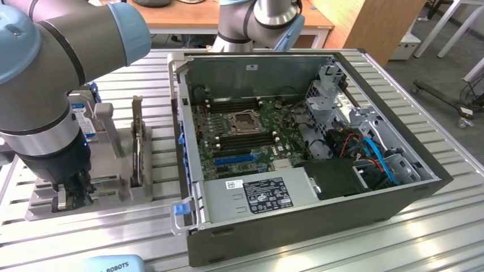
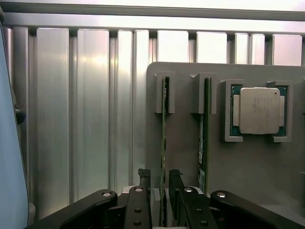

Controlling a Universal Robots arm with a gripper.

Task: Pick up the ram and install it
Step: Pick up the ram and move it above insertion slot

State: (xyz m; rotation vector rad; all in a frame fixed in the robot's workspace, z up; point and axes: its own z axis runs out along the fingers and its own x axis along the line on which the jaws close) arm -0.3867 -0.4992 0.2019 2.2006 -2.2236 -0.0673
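Green and seen edge-on, the ram stands upright in a slot of the grey holder. The gripper is set over it with jaws partly open, one of its fingertips on each side of the board, and it grips nothing. To pick well, I judge the fingers should be centred so that both pads meet the flat faces together, low enough for a firm hold yet clear of the slot's posts. A lopsided close could tilt the thin stick or jam it, so the lift should run straight along the slot. A second stick stands just beside it, with the processor beyond, so the finger on that side has little room. In the exterior view the arm comes down at about eight o'clock, and the case lies at three o'clock from it. The ram's chips and label cannot be seen edge-on, and its near end is hidden behind the gripper body. The arm covers it from outside, and the board's memory slots are too small to judge.
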